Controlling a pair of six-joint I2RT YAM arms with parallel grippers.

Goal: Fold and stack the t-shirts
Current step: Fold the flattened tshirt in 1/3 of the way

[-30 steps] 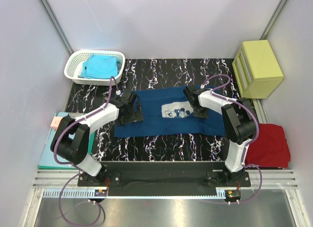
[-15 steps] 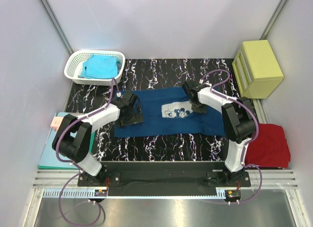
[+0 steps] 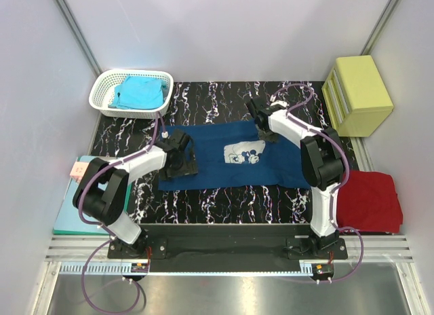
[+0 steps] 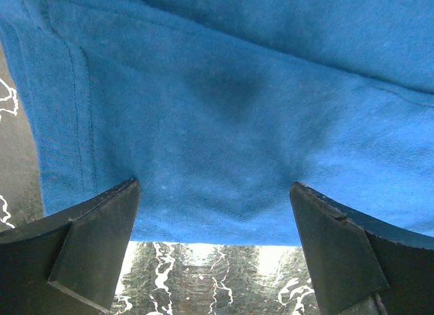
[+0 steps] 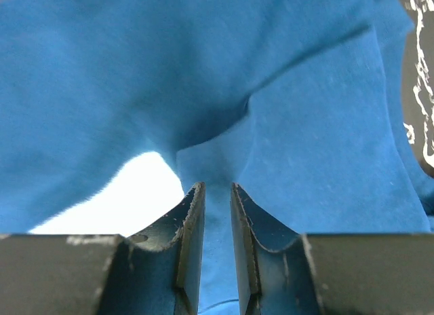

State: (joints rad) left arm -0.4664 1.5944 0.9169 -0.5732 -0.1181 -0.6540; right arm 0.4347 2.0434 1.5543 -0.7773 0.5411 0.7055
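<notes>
The navy blue t-shirt with a pale mouse print lies spread on the black marbled table. My left gripper is open over the shirt's left edge; in the left wrist view its fingers straddle the hem above the table. My right gripper is shut on a fold of the navy shirt at its far right corner and lifts the cloth. A turquoise t-shirt lies in the white basket. A red t-shirt lies at the right.
A white basket stands at the far left corner. A yellow drawer box stands at the far right. A teal clipboard with a pink block lies beside the table's left edge.
My right gripper has moved towards the far edge, pulling the shirt's right corner with it. My left gripper has stayed over the left edge, shifting only slightly.
</notes>
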